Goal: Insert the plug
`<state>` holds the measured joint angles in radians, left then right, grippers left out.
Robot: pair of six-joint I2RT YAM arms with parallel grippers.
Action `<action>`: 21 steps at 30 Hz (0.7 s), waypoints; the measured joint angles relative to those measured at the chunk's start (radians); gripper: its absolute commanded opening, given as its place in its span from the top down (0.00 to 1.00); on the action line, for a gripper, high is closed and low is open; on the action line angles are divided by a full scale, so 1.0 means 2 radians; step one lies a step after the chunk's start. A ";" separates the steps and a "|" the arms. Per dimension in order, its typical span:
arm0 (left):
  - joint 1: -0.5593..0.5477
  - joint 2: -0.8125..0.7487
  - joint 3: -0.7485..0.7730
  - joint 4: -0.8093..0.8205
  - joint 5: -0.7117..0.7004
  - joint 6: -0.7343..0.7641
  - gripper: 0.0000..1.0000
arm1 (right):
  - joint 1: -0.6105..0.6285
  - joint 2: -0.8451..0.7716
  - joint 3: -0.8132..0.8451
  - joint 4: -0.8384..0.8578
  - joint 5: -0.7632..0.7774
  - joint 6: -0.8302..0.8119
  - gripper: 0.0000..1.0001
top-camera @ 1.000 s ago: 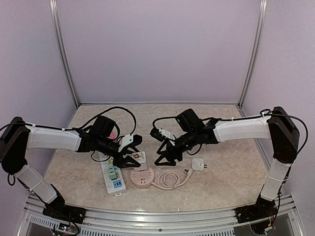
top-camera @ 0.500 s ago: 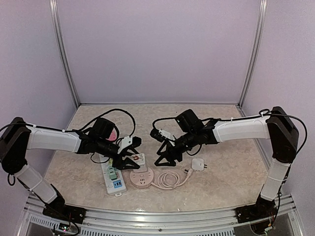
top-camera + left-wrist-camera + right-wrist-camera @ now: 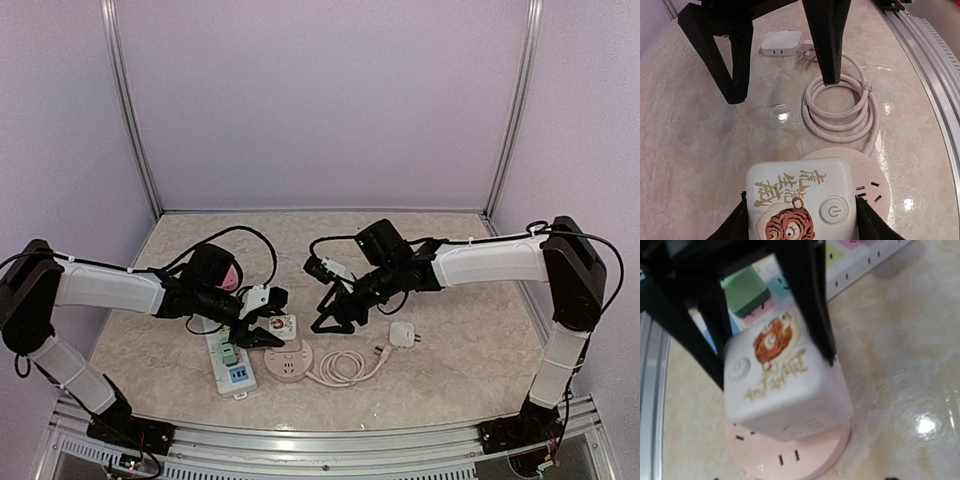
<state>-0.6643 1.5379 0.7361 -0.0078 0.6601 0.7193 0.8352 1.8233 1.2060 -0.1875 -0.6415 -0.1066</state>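
Two small shifts: L gripper (image 3: pixel 267 321) drops lower, jaws clamped on plug (image 3: pixel 800 197), now right atop pink socket (image 3: pixel 873 193). R gripper (image 3: pixel 782 89) edges closer, jaws wide, empty. Pins prob. not fully seated yet; can't confirm.

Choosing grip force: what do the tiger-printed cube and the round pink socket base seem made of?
Tiger-printed cube: likely hard white plastic, satin finish, rounded moulded edges. Pink socket base: probably smooth matte plastic, crisp moulded slots.

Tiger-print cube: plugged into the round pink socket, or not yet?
Cannot tell. The tiger-print cube sits over the round pink socket, clamped in the left tool, but neither wrist view shows its prongs or the contact underneath.
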 measured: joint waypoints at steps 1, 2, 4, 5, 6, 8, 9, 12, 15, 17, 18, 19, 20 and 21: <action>-0.001 0.001 0.000 -0.001 -0.002 0.004 1.00 | 0.000 0.000 0.001 0.002 0.001 0.005 0.33; -0.002 0.003 0.000 -0.001 -0.004 0.004 1.00 | 0.000 0.000 0.001 0.003 0.002 0.010 0.34; -0.005 0.011 0.004 0.000 -0.008 -0.004 1.00 | 0.000 0.000 0.001 0.007 0.005 0.021 0.37; -0.005 0.014 0.007 -0.002 -0.008 -0.010 1.00 | 0.000 0.001 0.001 0.011 0.007 0.027 0.37; -0.005 0.018 0.010 -0.004 -0.007 -0.017 1.00 | 0.000 0.002 0.002 0.014 0.009 0.035 0.38; -0.005 0.023 0.013 -0.005 -0.006 -0.029 1.00 | 0.000 0.005 0.002 0.025 0.013 0.053 0.38; -0.005 0.025 0.014 -0.003 -0.005 -0.035 1.00 | 0.000 0.006 0.002 0.030 0.015 0.065 0.39; -0.009 0.030 0.016 0.002 -0.006 -0.046 1.00 | 0.002 0.009 -0.002 0.047 0.024 0.097 0.39; -0.023 0.039 0.021 0.014 -0.013 -0.051 1.00 | 0.006 0.009 -0.007 0.055 0.038 0.116 0.39; -0.033 0.044 0.022 0.027 -0.019 -0.053 1.00 | 0.010 0.009 -0.013 0.056 0.049 0.125 0.38; -0.036 0.046 0.021 0.033 -0.021 -0.055 1.00 | 0.013 0.009 -0.018 0.057 0.054 0.129 0.38; -0.039 0.047 0.020 0.039 -0.023 -0.056 1.00 | 0.014 0.008 -0.022 0.057 0.058 0.131 0.37; -0.040 0.047 0.019 0.043 -0.024 -0.057 1.00 | 0.014 0.006 -0.028 0.056 0.064 0.133 0.37; -0.042 0.047 0.018 0.047 -0.027 -0.058 1.00 | 0.014 0.004 -0.033 0.056 0.069 0.134 0.36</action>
<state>-0.7479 1.6325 0.7723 0.0853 0.6071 0.6029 0.8639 1.8313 1.1400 -0.0765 -0.5037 0.1608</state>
